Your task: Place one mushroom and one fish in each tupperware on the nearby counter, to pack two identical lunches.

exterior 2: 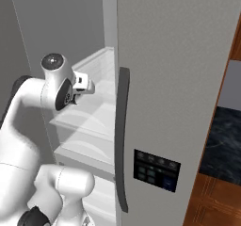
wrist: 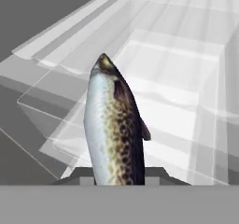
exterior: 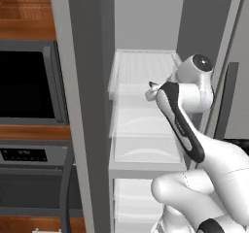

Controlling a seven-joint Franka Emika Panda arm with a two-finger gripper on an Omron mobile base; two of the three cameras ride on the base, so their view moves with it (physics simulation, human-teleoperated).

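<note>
Speckled, tapered fish in end effector

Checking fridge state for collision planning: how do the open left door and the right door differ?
The left door is swung open and seen edge-on, exposing the white shelves; the right door is shut. The right door carries a dark vertical handle and a control panel; the left door's visible inner side shows neither. Both are plain grey. The gripper, shut on the fish, sits over the shelves.

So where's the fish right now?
The fish is clamped in the hand, seen in the hand view sticking up over the fridge shelves.
</note>
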